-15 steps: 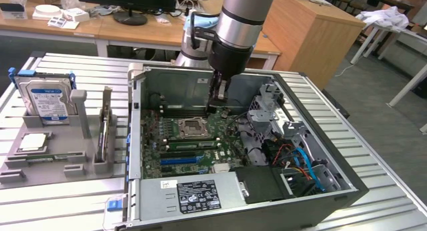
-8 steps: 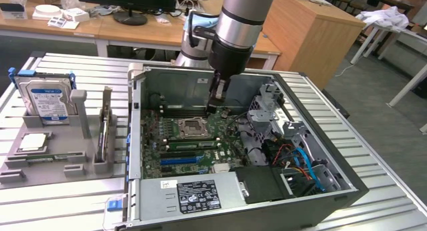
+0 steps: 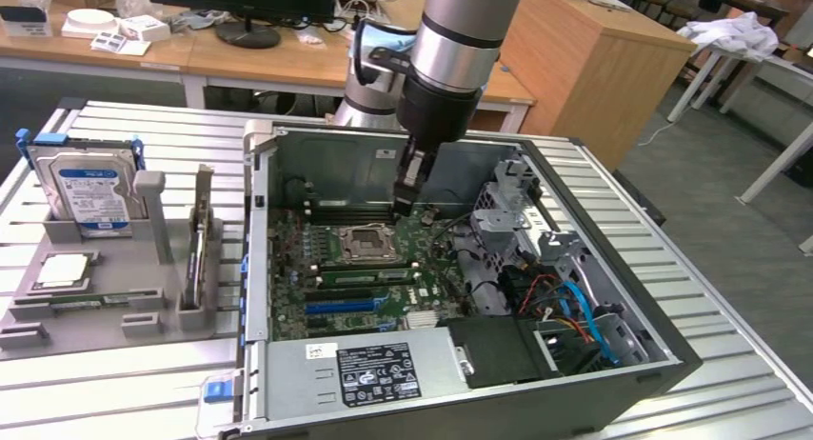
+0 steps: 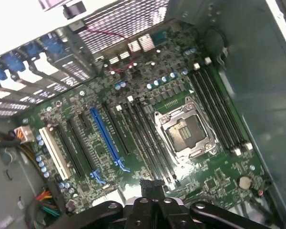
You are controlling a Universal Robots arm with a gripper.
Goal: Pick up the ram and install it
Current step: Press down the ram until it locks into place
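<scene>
My gripper (image 3: 404, 202) hangs inside the open computer case (image 3: 261, 269), just above the motherboard (image 3: 318, 307) near the far corner of the processor socket (image 3: 366, 240). Its fingers are shut together and I see nothing between them. A long green stick that looks like the ram (image 3: 362, 274) stands in a slot on the near side of the socket, apart from the gripper. A second thin green stick (image 3: 79, 299) lies in the grey holder outside the case. In the wrist view the shut gripper (image 4: 152, 183) hovers over the board by the empty socket (image 4: 183, 131) and the dark memory slots (image 4: 219, 109).
The grey fixture (image 3: 140, 269) at the exterior view's left also carries an upright hard drive (image 3: 91, 192) and a square silver chip (image 3: 64, 269). Case walls, a drive cage (image 3: 515, 211) and cable bundles (image 3: 572, 307) hem in the board. A blue card slot (image 4: 105, 138) crosses it.
</scene>
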